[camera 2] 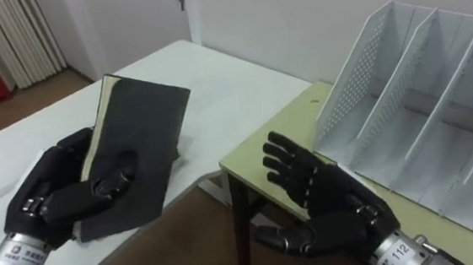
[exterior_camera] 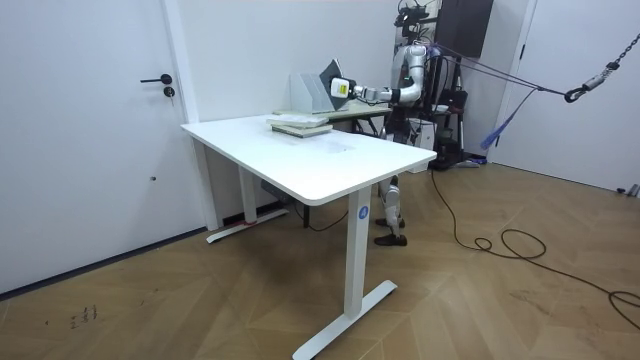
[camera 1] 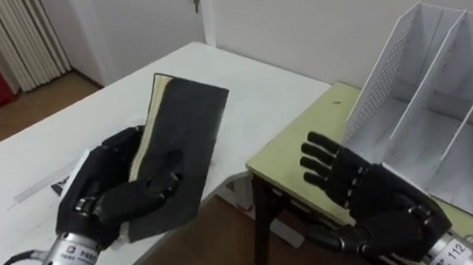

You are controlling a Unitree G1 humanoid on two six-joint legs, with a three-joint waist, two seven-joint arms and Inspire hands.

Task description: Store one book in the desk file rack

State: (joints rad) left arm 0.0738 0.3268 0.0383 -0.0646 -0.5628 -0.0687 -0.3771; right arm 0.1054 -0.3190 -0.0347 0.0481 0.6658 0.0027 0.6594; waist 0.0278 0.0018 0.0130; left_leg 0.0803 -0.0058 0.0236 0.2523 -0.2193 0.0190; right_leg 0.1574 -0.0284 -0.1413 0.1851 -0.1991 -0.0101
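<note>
Head eyes look down closely at file rack [camera 1: 384,78]; room view distant.

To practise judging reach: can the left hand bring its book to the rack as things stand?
Probably yes, but not straight. The left hand grips the book over the white table. The rack stands on the desk, slots open, and the open right hand hovers between them, in the path.

File rack [camera 1: 389,78] on yellow-green desk [camera 1: 289,149]
</note>
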